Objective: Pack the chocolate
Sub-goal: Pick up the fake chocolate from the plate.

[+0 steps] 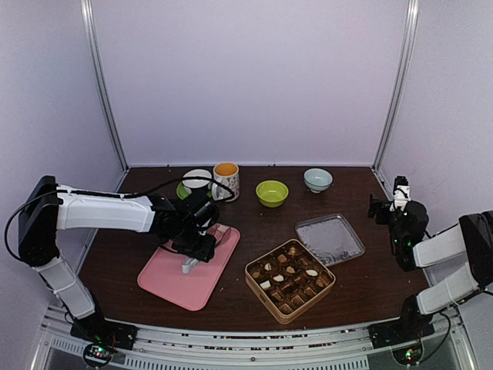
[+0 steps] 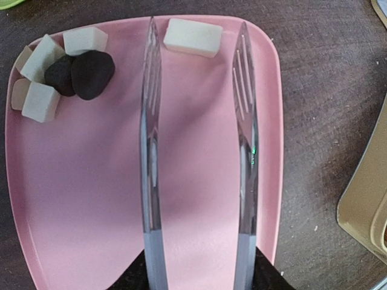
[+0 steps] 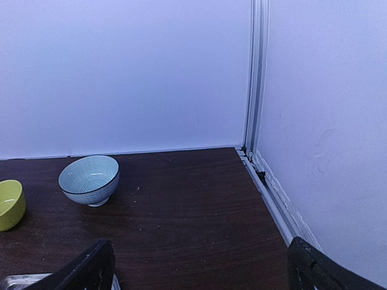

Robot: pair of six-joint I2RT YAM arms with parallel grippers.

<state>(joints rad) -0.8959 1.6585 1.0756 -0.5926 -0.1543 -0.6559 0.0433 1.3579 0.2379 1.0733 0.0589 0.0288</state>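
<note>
My left gripper [image 1: 199, 245] hangs over the pink tray [image 1: 173, 281] and is shut on the handles of the metal tongs [image 2: 150, 151]. The tong arms stand apart and hold nothing. In the left wrist view the left gripper [image 2: 196, 281] shows only as black edges at the bottom. Chocolate pieces [image 2: 72, 69], cream-white and dark brown, lie in the tray's far left corner [image 2: 24, 199]. One cream-white piece [image 2: 192, 37] lies between the tong tips. The open gold tin [image 1: 290, 280] holds several chocolates. My right gripper [image 1: 389, 206] is open and empty, raised at the right edge; it also shows in the right wrist view [image 3: 199, 273].
The tin's lid [image 1: 330, 239] lies upside down right of the tin. At the back stand a white cup on a green saucer [image 1: 196, 181], a mug [image 1: 226, 180], a green bowl [image 1: 272, 193] and a blue bowl [image 1: 317, 179]. The blue bowl [image 3: 89, 179] is ahead of the right gripper.
</note>
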